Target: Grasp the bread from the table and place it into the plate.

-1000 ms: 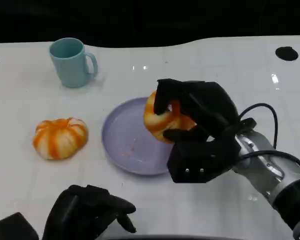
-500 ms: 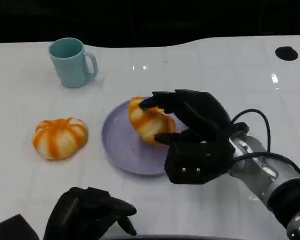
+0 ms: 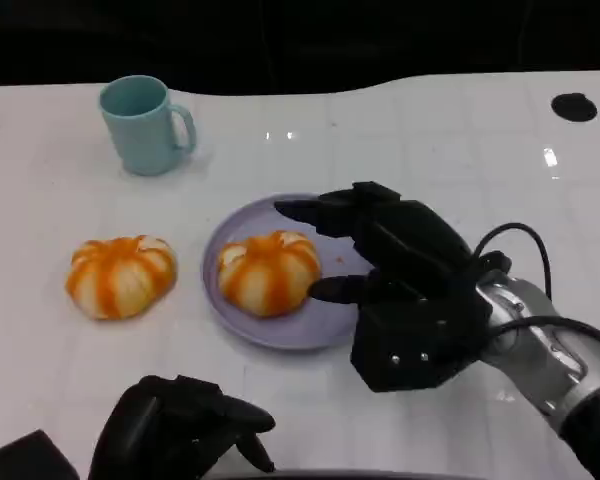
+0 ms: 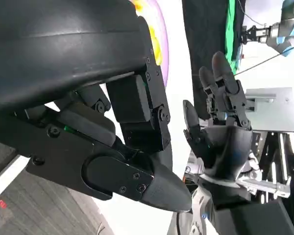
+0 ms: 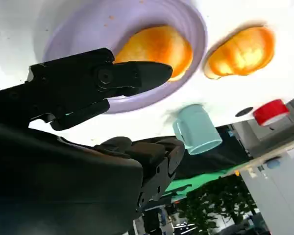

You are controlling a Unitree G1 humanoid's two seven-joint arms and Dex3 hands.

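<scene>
I see the white table carrying a teal mug toward its far left corner, a lavender plate near the middle, and an orange-striped bread roll left of it

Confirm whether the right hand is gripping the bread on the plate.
No: the right hand hovers open beside the bread, which lies free on the purple plate.

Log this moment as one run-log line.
bread: on plate | right hand: open beside it | left hand: idle | second bread: on table

No legible text or labels anywhere.
</scene>
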